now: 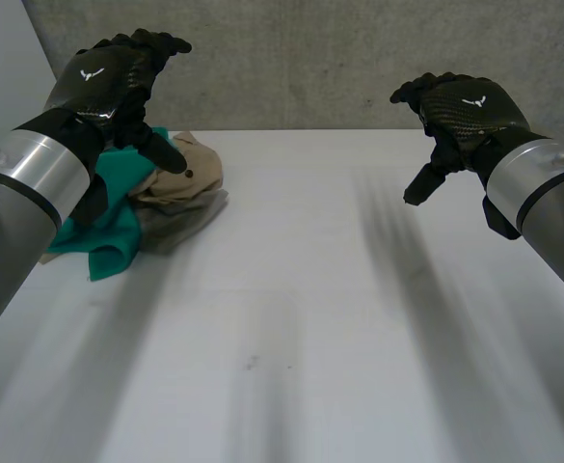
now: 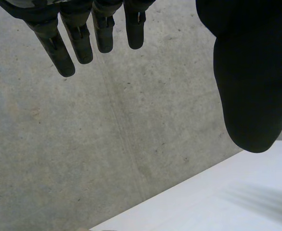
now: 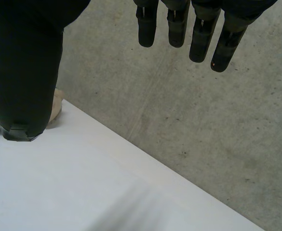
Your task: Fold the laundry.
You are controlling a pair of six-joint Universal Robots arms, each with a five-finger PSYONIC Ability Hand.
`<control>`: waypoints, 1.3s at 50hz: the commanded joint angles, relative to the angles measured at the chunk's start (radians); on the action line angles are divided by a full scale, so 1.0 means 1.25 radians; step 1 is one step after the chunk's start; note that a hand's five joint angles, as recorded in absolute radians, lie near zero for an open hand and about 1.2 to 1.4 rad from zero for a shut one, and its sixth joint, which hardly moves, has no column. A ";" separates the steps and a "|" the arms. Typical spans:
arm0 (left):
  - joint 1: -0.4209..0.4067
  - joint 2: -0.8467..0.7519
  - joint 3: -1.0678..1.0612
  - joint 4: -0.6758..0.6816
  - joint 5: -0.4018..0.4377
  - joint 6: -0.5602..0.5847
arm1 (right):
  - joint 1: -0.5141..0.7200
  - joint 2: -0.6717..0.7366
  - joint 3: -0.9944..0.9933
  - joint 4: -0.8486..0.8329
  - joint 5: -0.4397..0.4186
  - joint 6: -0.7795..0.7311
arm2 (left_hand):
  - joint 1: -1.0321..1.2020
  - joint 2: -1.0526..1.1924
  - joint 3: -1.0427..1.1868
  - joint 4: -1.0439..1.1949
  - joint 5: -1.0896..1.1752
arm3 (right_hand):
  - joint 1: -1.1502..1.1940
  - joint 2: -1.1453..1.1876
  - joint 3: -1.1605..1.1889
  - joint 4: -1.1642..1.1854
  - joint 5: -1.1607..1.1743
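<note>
You are looking across the white table (image 1: 291, 338). Over its left side your left hand (image 1: 118, 82) is hovering just above the laundry, fingers relaxed and spread away from the thumb, gripping nothing. Your right hand (image 1: 465, 111) is hanging equally loose over the right side. Farther back, the teal cloth (image 1: 118, 207) and the beige cloth (image 1: 185, 178) are lying crumpled together near the table's far left edge, in front of the concrete wall (image 1: 310, 58).

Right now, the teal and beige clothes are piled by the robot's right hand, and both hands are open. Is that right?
No. The head view shows the teal cloth and beige cloth piled by the left hand, not the right hand. Both are open.
</note>
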 commanded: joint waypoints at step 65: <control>-0.403 -0.395 0.148 0.132 -0.178 0.199 | -0.054 0.003 -0.032 0.004 0.000 -0.050 | 0.003 0.002 -0.001 0.004 -0.011 | -0.017 -0.036 -0.032 -0.048 -0.043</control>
